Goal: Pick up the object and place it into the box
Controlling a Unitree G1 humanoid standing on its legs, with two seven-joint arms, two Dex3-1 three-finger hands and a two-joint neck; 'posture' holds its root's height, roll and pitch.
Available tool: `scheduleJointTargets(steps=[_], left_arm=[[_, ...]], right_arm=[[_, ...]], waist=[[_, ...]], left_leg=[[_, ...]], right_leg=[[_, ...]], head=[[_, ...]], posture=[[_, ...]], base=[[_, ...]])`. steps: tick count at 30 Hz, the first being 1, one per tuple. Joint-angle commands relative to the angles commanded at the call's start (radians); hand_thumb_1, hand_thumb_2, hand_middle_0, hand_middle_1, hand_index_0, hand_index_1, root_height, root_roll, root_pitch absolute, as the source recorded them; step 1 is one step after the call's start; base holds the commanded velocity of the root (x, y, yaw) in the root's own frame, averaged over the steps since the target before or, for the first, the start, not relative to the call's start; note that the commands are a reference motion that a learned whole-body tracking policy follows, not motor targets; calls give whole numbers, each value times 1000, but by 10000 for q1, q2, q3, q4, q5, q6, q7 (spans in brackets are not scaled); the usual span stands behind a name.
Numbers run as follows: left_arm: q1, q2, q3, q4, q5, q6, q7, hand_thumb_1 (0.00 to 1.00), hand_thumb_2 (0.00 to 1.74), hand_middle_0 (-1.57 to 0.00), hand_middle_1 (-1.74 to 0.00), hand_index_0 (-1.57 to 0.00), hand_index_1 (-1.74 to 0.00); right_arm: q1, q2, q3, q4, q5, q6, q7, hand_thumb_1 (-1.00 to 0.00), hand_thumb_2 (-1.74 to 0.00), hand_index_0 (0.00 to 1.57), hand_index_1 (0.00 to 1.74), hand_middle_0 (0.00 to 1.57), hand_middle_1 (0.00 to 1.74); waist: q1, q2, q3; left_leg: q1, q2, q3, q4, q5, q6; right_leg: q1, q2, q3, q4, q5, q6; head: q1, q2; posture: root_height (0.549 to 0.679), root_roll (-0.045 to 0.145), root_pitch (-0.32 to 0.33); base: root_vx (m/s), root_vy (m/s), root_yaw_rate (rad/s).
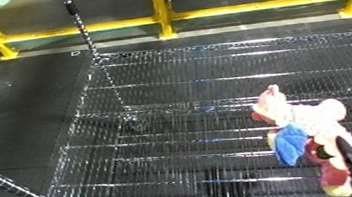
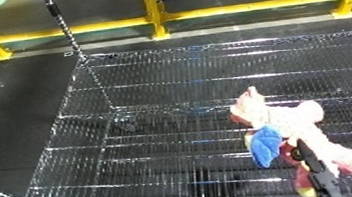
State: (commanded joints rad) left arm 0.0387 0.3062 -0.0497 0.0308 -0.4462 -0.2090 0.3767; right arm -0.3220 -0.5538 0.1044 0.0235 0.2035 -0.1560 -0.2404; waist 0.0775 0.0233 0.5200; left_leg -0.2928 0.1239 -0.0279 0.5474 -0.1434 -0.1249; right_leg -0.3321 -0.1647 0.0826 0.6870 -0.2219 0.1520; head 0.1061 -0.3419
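Looking down onto a large silver wire-mesh shelf (image 2: 87, 143), its left and middle are bare, with yellow steel railings (image 1: 162, 12) beyond the far rim. Toward the right lies a pink and cream plush toy with a blue patch (image 2: 286, 129). It looks soft, light and squashy, easiest to take around its body. At far right, black fingers of the right hand (image 2: 311, 169) touch the toy; whether they clasp it cannot be told.

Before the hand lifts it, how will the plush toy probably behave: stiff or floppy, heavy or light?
The plush toy looks soft and stuffed, so probably floppy and light. Its limbs sprawl on the wire shelf, so they may dangle. The right hand touches it.
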Motion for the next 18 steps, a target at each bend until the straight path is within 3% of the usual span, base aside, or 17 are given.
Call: scheduleJointTargets(steps=[8,18], left_arm=[[327,162,-86,-153,-360,-62,-94,1000,1740,-1570,-1740,-1570,-1740],[542,537,-605,-128,-761,-186,-331,1000,1740,-1570,-1740,-1570,-1740]], right_arm=[[-1205,-1493,252,797,-348,394,-59,0,0,0,0,0,0],[-3628,-3362,1500,3247,-486,950,-86,0,0,0,0,0,0]], waist=[[17,-13,0],[147,209,0]], left_leg=[[-74,47,49,14,3,-42],[-281,41,78,26,72,-117]], right_leg=[[-184,49,71,36,48,-1],[-522,40,175,90,102,-17]], head=[[1778,-396],[4056,-450]], posture=[[637,49,-106],[636,53,-85]], base=[[5,-18,-31],[18,-17,-24]])
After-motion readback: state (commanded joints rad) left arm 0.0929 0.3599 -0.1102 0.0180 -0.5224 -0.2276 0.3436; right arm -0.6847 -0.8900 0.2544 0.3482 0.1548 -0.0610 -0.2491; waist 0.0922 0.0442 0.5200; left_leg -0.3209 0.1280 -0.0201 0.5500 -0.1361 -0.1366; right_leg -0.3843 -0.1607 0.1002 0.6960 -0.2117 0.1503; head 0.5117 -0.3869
